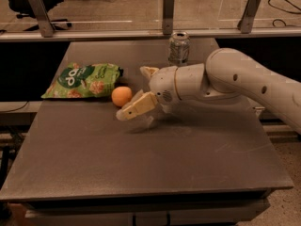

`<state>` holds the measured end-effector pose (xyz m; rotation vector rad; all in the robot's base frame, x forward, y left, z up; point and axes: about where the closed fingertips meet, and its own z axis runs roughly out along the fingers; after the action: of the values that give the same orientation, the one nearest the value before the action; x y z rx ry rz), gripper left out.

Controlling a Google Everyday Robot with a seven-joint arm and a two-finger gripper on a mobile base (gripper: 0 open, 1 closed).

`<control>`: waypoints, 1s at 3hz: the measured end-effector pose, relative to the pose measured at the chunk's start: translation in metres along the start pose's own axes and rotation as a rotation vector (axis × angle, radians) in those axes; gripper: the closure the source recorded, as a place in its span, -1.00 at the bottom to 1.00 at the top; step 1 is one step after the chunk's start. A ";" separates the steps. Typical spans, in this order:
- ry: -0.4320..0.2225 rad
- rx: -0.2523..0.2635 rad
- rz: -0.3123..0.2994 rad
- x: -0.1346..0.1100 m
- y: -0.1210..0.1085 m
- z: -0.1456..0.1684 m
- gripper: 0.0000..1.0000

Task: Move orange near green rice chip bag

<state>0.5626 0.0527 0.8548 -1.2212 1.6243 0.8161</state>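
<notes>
The orange rests on the dark table, just right of the green rice chip bag, which lies flat at the table's back left. The orange is next to the bag's lower right corner, close to it or just touching. My gripper is open, just right of the orange, with nothing held. Its near finger points left and down below the orange. Its far finger sits behind it. The orange lies at the mouth of the open jaws, apart from the fingers.
A silver soda can stands at the back of the table, behind my arm. A glass barrier with metal posts runs along the far edge. Office chairs stand beyond it.
</notes>
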 end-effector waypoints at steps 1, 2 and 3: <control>0.041 0.104 -0.027 0.002 -0.016 -0.061 -1.00; 0.140 0.200 -0.099 -0.009 -0.033 -0.135 -1.00; 0.283 0.270 -0.173 -0.013 -0.052 -0.212 -1.00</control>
<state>0.5552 -0.1464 0.9440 -1.3004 1.7568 0.3126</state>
